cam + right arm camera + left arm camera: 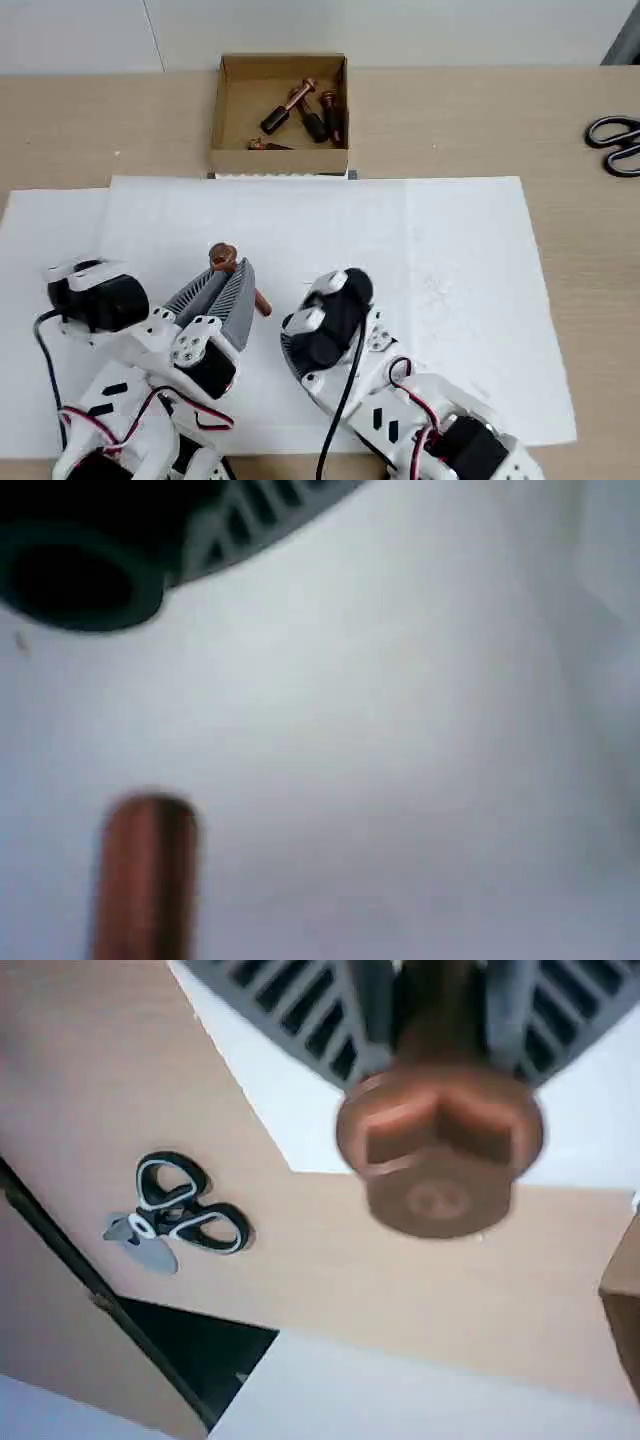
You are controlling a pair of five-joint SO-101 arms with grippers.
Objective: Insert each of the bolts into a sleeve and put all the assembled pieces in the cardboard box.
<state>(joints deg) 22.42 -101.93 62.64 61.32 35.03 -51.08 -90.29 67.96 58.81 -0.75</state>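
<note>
**Bolt pinched on the left, sleeve carried on the right**

Fingers [290,1005] of the left gripper [228,272], grey and ribbed, are closing narrowly on the shank of a copper-coloured hex-headed metal bolt [223,256]. Its head is sticking out past the fingertips towards the far side, and its plain end is jutting out on the side towards the other arm. In the left wrist view the bolt head is sitting just beyond the two tips.

The right gripper [165,555] is holding a black tubular sleeve [70,575] against its grey ribbed finger [260,520], with the open mouth showing. In the right wrist view the bolt's shank end is hanging near that mouth, and a strip of white paper is lying between them.

Both grippers are hovering over the white paper sheet [450,260], with open paper stretching ahead and to the right. The open brown cardboard box [228,110] is standing at the sheet's far edge on the light wooden table [480,110]. Black-handled scissors [615,145] are lying well apart at the table's right edge.

One bolt and one sleeve are in the grippers. What look like four assembled pieces [290,108] are lying crossed in the box.
</note>
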